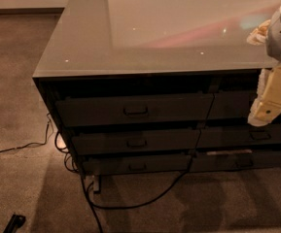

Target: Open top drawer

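The top drawer [130,108] is the wide dark front in the left column, just under the glossy grey countertop [145,28]. A small metal loop handle [136,110] sits at its centre. The front lies in line with the cabinet face, with a dark gap above it. My gripper [262,116] hangs at the right edge of the view, cream-coloured and pointing down, in front of the right column's upper drawer [232,103]. It is well to the right of the top drawer's handle and touches nothing that I can see.
Two shallower dark drawers [135,142] [137,165] with like handles sit below. Black cables [130,203] trail from under the cabinet across the carpet, one running left [13,149]. A small black object [14,222] lies on the floor at the bottom left.
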Available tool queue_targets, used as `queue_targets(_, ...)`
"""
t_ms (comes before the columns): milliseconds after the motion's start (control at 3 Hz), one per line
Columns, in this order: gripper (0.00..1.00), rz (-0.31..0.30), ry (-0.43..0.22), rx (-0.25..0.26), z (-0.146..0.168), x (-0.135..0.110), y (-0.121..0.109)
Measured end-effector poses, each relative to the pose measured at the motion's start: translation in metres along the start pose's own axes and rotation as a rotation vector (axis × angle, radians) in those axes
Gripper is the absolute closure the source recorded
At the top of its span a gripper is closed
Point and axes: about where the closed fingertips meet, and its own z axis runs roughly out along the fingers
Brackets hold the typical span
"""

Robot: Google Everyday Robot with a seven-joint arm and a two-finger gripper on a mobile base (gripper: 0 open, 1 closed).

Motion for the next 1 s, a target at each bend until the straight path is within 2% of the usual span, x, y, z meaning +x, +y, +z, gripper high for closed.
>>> queue_targets(333, 0.00, -0.019, 0.008, -0.003, 0.014, -0.008, -0.003)
queue_targets(667, 0.00, -0.019, 0.008, -0.003, 0.014, -0.008, -0.003)
queue_targets(1000, 0.00, -0.085, 0.027, 0.015, 0.030, -0.010, -0.007)
